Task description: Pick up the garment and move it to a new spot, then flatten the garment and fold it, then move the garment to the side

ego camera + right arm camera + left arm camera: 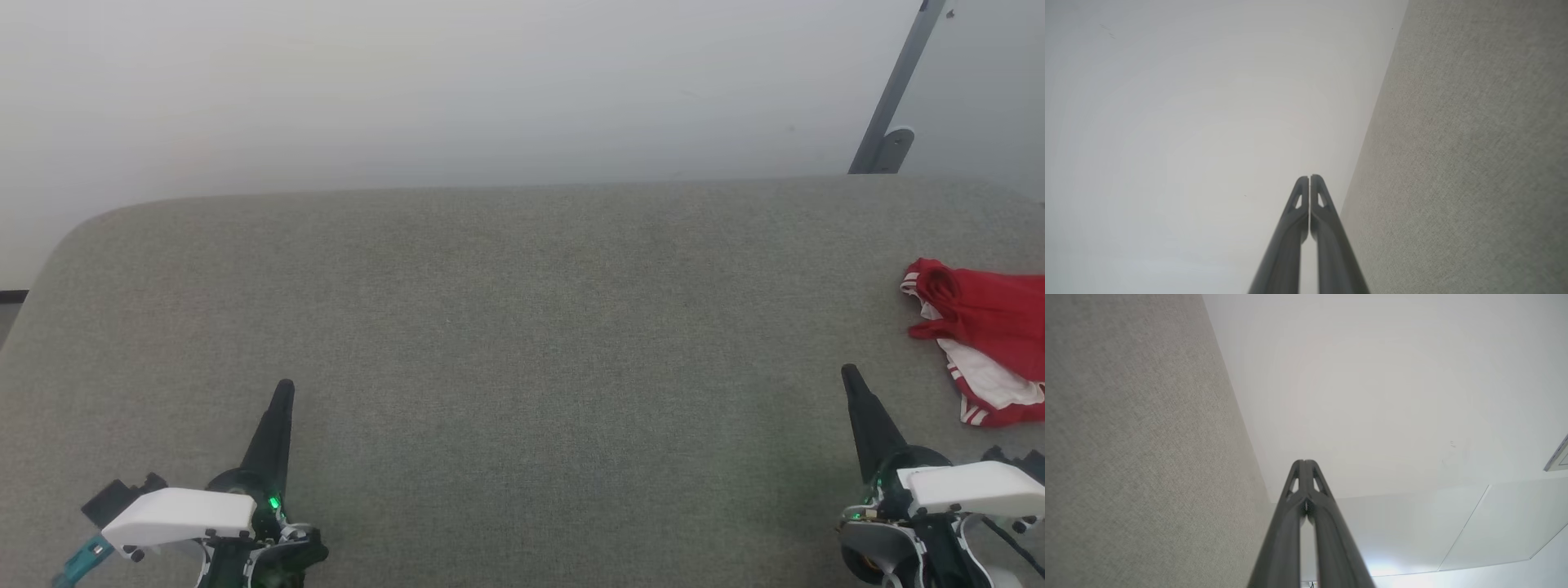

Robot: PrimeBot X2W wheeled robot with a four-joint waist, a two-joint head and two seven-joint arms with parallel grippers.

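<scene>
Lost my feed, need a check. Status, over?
Shut and empty: left gripper, right gripper. Red garment crumpled on grey table, beyond right gripper, untouched. Nothing between them.

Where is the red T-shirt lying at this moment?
In the head view, the garment lies bunched at the right edge of the grey surface, beyond and right of the right tool, apart from it.

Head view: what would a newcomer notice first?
The bright red garment, bunched with white showing, lies at the far right edge of the grey fabric surface and is cut off by the frame. Next, low in the view, come the left end effector and right end effector: dark, shut, pointing up, holding nothing.
</scene>
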